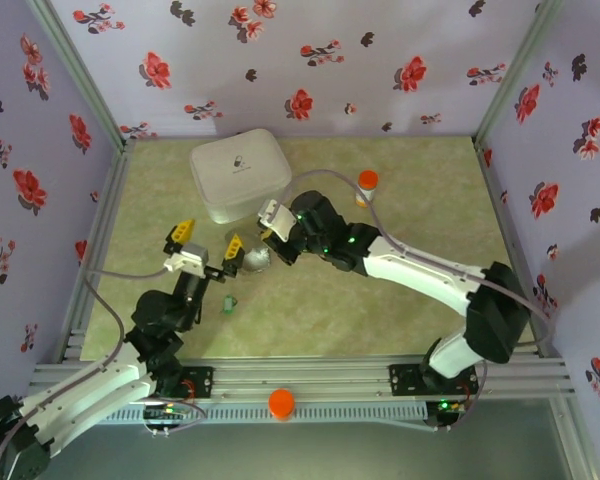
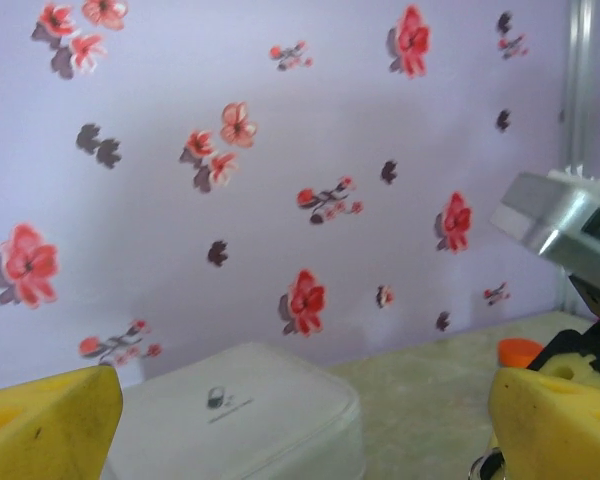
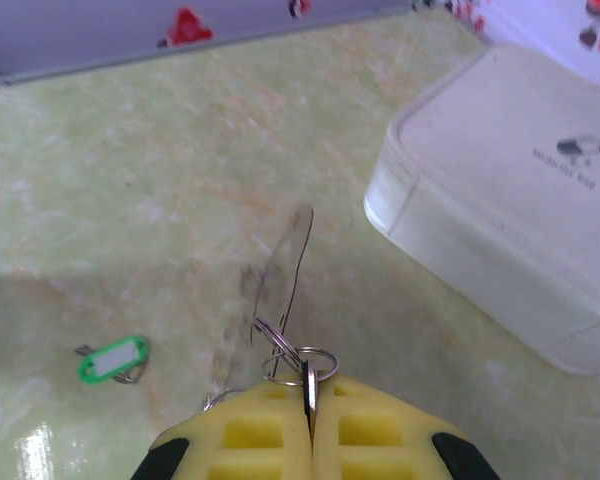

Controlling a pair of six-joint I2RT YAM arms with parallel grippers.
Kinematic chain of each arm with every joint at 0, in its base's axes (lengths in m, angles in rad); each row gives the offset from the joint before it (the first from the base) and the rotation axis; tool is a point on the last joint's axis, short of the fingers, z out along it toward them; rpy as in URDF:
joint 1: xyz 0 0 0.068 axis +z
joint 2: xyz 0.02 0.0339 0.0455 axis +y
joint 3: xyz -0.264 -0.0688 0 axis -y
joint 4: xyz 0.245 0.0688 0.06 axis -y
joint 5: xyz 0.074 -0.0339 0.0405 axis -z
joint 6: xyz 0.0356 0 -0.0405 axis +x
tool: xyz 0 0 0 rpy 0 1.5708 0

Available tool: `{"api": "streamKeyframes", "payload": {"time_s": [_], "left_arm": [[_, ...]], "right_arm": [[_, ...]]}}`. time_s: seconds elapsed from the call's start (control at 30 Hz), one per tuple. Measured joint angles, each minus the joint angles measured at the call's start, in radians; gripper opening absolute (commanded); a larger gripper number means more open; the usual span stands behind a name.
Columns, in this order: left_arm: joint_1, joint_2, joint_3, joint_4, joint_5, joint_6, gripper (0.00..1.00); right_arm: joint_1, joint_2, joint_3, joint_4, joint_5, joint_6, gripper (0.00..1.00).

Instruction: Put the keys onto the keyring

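The right tool (image 3: 310, 392) has its yellow fingers pressed together, clamped on the thin grey metal keyring (image 3: 298, 358). The keyring's small wire loops project just past the fingertips, above the pale green marbled surface (image 3: 130, 200). The small green-headed key (image 3: 112, 360) lies flat on that surface, apart from the keyring. The left tool (image 1: 209, 240) stands near the right tool, its fingers wide apart and holding nothing. The white rounded plastic box (image 1: 238, 170) sits beyond both tools. The orange-capped pill bottle (image 1: 367, 186) stands upright to its right.
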Motion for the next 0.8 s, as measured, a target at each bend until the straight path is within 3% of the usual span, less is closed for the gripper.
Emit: {"api": "streamKeyframes", "payload": {"time_s": [0.27,0.57,0.67,0.73,0.8], "left_arm": [[0.015,0.073,0.026,-0.113,-0.076,-0.037,0.97],[0.09,0.192,0.164,-0.335,-0.101,-0.225,0.99],[0.123,0.243,0.226,-0.449,-0.1,-0.296,1.0],[0.151,0.287,0.282,-0.536,-0.098,-0.344,1.0],[0.18,0.325,0.327,-0.602,-0.082,-0.386,1.0]], "right_arm": [[-0.026,0.039,-0.139,-0.069,0.141,0.013,0.0],[-0.028,0.03,-0.265,-0.257,0.245,-0.113,0.0],[-0.028,0.03,-0.289,-0.293,0.267,-0.146,0.1],[-0.028,0.03,-0.297,-0.301,0.28,-0.162,0.27],[-0.029,0.03,-0.299,-0.31,0.287,-0.177,0.36]]}}
